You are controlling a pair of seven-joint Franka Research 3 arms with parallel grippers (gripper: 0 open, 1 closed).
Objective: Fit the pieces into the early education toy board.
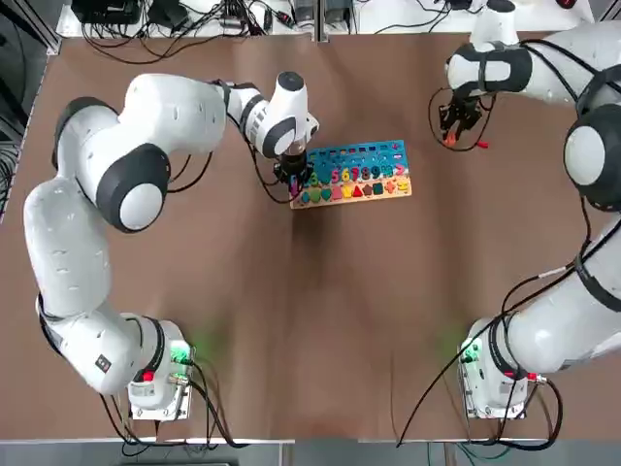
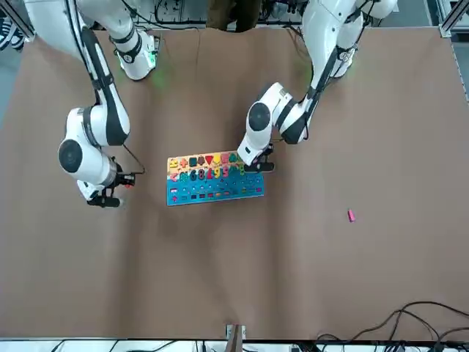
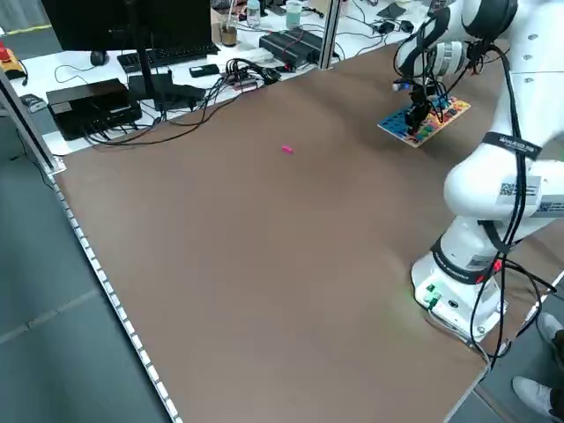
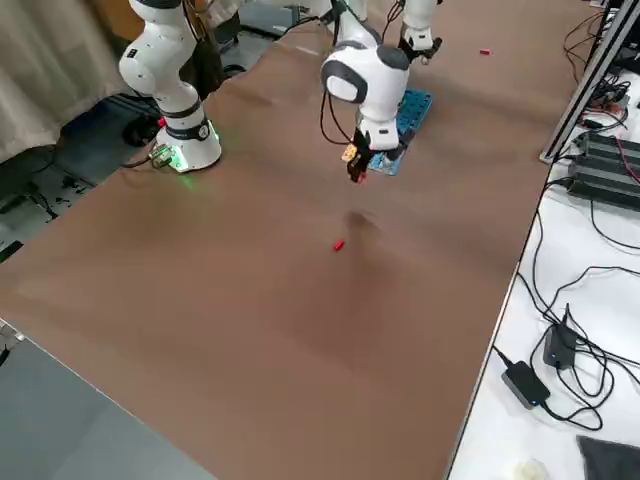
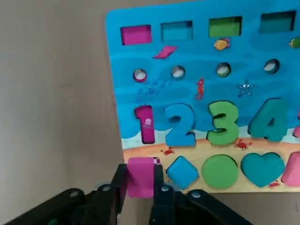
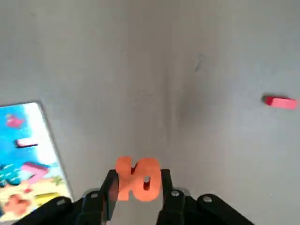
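Early education toy board work centred on the left gripper, clamped on a pink square-faced piece above the board's corner below the numeral 1. The blue diamond sat just beside it, so the step, as judged, called for squaring the piece over its recess, lowering it gently, and opening only once it had seated. A tilted piece could catch the rim or push the board askew. Whether it touched the board could not be told.

The right gripper, held clear to the board's right, was closed on an orange 10; waiting there seemed wise. Beyond it, a red piece lay on the bench; a loose pink piece lay well apart, on the robot's left.
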